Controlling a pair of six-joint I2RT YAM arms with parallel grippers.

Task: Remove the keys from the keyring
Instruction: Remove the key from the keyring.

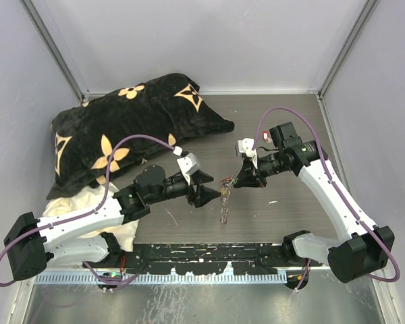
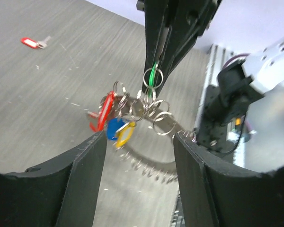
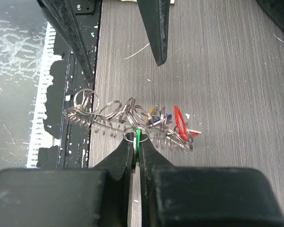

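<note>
Keyring (image 2: 151,166) hangs between two grippers.
Right gripper (image 3: 136,142) pinches the green key (image 3: 137,136); left gripper (image 2: 139,136) jaws are spread near the other keys (image 2: 114,124).

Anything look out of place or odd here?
One red key lies alone on the table, far from the keyring, which dangles by its green key from the right gripper; it was probably already removed. A black pillow covers the table's far-left corner, unrelated to the task. Nothing looks damaged.

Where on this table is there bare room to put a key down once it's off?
Bare table behind the right gripper, beside the pillow, and a strip between the keyring and the black rail. Crowded mid-table, where the left gripper meets the right gripper pinching a green key.
</note>
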